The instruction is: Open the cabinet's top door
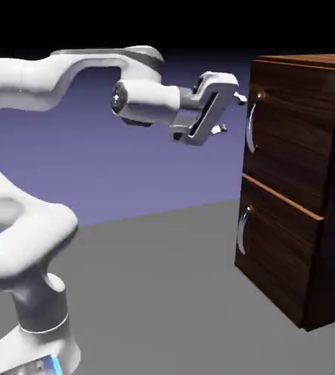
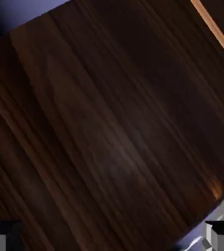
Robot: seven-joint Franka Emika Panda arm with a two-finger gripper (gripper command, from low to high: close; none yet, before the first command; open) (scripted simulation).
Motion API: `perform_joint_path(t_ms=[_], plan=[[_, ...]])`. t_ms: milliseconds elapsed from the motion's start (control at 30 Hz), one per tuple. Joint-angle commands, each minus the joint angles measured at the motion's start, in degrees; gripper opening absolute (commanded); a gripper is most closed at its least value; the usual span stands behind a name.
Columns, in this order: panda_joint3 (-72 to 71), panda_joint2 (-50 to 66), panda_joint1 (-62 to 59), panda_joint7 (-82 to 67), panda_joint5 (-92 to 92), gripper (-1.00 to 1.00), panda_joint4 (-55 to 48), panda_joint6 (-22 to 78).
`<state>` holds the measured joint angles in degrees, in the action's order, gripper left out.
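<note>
On the exterior view's right, the dark wooden cabinet [image 1: 295,183] is standing upright, its top door [image 1: 295,132] facing the arm [image 1: 31,212] and lying flush above the seam, its curved handle [image 1: 252,126] running vertically near the free edge, while the pincer [image 1: 230,114] is hovering spread wide, open room around it.

Exterior view: dark-brown wood-grain cabinet [image 1: 291,139] cut off at the right edge. Hand view: curved silver bar handle [image 2: 195,243] cropped at the bottom edge, largely unseen; grey fingers [image 2: 109,240] likewise cropped.
</note>
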<state>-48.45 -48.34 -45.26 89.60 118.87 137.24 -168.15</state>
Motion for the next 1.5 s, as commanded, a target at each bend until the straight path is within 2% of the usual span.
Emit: perform_joint_path(t_ms=[0,567,833,867,1133,1467], plan=[[-1.02,-0.33,-0.96,0.99,2.50,0.00,-0.50,0.12],[-18.29,-5.92,-17.34,17.79,44.86,0.00,-8.97,2.21],[-25.50,-3.69,-28.59,18.32,47.13,0.00,-17.47,2.96],[-25.50,-3.69,-28.59,18.32,47.13,-1.00,-17.47,2.96],[-15.04,6.95,-14.05,5.07,47.02,-1.00,-9.32,8.80],[3.00,17.24,6.71,-9.93,47.12,-1.00,-4.72,10.42]])
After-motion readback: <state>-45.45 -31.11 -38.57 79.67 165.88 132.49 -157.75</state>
